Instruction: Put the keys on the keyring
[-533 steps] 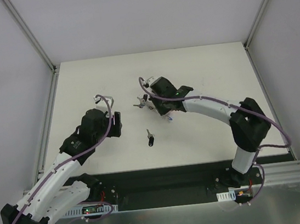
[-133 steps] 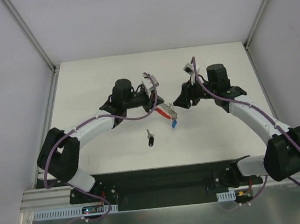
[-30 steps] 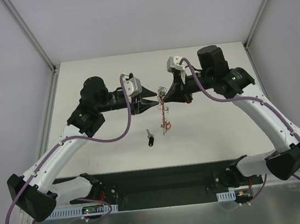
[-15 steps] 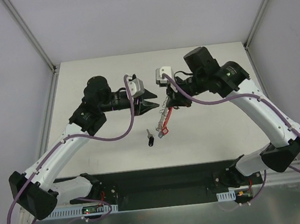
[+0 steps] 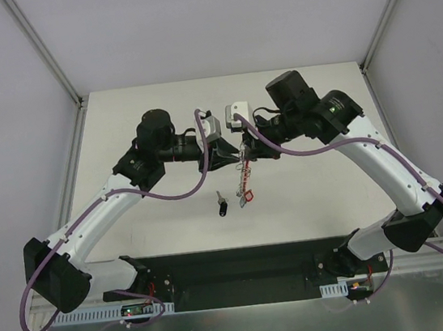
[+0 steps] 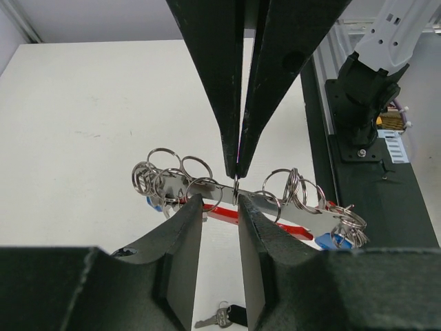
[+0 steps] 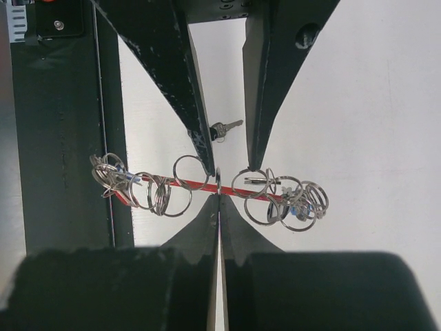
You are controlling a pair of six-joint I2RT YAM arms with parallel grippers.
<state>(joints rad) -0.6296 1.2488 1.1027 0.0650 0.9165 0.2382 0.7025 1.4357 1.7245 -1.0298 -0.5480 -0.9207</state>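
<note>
The keyring, a bunch of silvery rings with a red tag and a whitish tag, hangs above the table from my right gripper. In the right wrist view my right gripper is shut on one small ring of the keyring. My left gripper is open and faces it tip to tip. In the left wrist view my left gripper sits just below the keyring, not gripping it. Blue key heads hang among the rings. A black-headed key lies on the table; it also shows in the left wrist view and the right wrist view.
The white table has grey rails along its left and right sides. A black base strip with the arm mounts runs along the near edge. The right arm's base shows in the left wrist view.
My right gripper has lifted the keyring higher. My left gripper has moved right to meet it, so the two grippers now stand tip to tip at the keyring.
</note>
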